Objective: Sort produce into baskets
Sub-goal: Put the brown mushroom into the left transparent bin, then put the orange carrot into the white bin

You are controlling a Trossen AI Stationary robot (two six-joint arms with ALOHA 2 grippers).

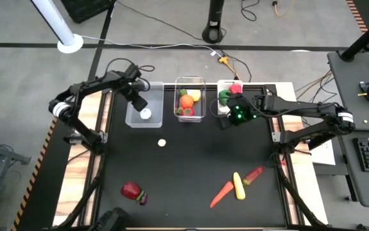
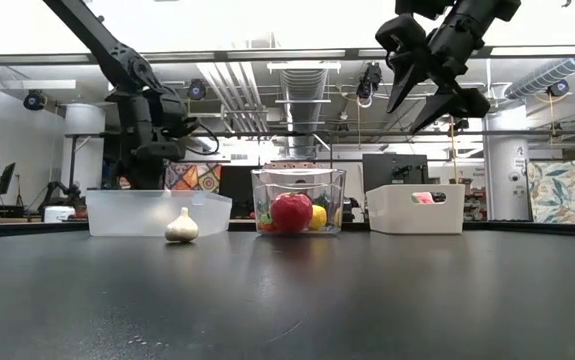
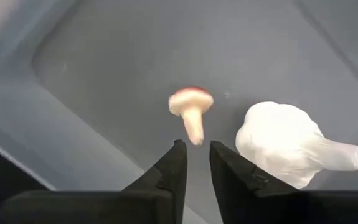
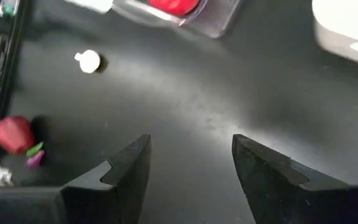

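My left gripper [image 3: 195, 146] hangs pointing down over the left clear basket [image 1: 144, 119], its fingers a narrow gap apart with nothing between them. Just beyond its fingertips is a small mushroom [image 3: 191, 112], clear of both fingers, over the basket's floor. A white garlic [image 3: 291, 146] lies in the same basket beside it. The middle clear basket [image 1: 190, 99] holds an orange, a lemon and red pieces. The white basket [image 1: 226, 96] holds a green pepper and a strawberry. My right gripper [image 1: 235, 115] stands open in the air beside the white basket, holding nothing.
A second garlic [image 1: 162, 143] lies on the black table before the baskets. Near the front edge lie a red fruit [image 1: 131, 190] with a purple piece [image 1: 142, 197], a carrot [image 1: 221, 194], a corn cob [image 1: 238, 186] and a red pepper [image 1: 253, 174].
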